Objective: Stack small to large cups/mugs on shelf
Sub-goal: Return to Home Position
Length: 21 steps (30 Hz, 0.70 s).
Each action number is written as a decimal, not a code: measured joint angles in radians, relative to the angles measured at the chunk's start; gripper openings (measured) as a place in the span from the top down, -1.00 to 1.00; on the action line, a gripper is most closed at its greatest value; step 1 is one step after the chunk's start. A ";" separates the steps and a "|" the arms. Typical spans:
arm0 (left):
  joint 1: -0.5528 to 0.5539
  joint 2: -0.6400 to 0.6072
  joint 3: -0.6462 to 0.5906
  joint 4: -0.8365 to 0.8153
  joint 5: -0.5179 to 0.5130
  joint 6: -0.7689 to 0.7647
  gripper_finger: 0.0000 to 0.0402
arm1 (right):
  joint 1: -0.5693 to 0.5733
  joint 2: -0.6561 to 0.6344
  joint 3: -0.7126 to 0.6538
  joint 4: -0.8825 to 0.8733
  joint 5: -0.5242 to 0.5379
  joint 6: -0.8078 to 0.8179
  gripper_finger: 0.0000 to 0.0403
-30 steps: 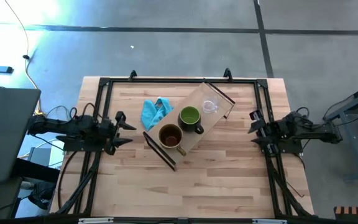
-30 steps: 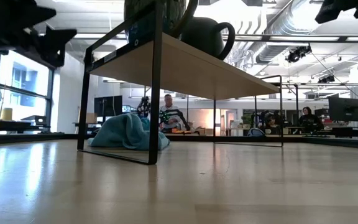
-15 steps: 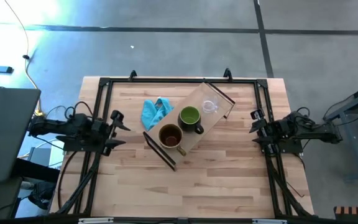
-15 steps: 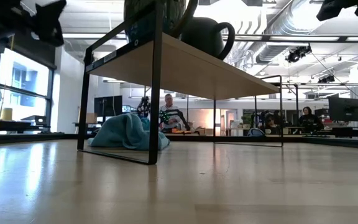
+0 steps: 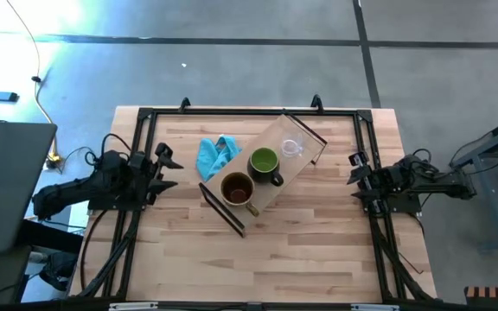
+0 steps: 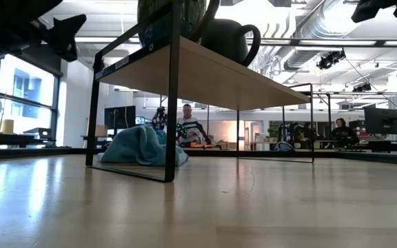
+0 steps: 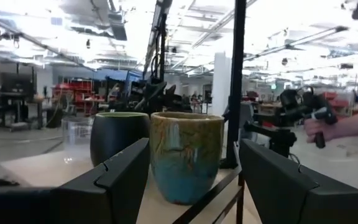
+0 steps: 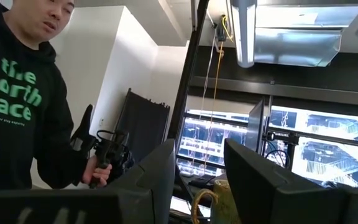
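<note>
The shelf (image 5: 271,168) stands aslant on its black end frames at the table's middle. On its board stand a brown mug (image 5: 237,187), a green mug (image 5: 264,162) and a clear glass cup (image 5: 292,148), each upright on its base. In the left wrist view the brown mug (image 7: 186,155) is nearest, with the green mug (image 7: 120,137) and the glass cup (image 7: 76,130) behind it. My left gripper (image 5: 168,168) hovers open at the table's left edge, facing the shelf. At the right edge my right gripper (image 5: 355,173) hovers open, well short of the shelf.
A crumpled blue cloth (image 5: 216,154) lies on the table beside the shelf's far-left side. Black rails (image 5: 249,112) frame the tabletop. A person holding a hand controller (image 8: 101,155) stands beyond the table. Bare wood (image 5: 258,259) stretches along the near side.
My left arm has swung about its base. Its gripper has gone a little toward the table's far edge and up, turning toward the shelf, and its fingers stay open. The mugs, the cup and the shelf have kept still.
</note>
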 joint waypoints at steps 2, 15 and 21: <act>-0.001 0.000 0.000 0.000 0.001 -0.022 -0.18 | 0.000 0.000 0.000 0.006 0.000 -0.001 0.35; -0.219 0.000 0.000 0.000 -0.226 0.039 -0.18 | 0.000 0.000 0.000 -0.013 0.001 0.037 0.35; -0.288 0.000 0.000 -0.055 -0.354 0.067 -0.18 | 0.000 0.000 0.000 -0.012 0.000 0.043 0.35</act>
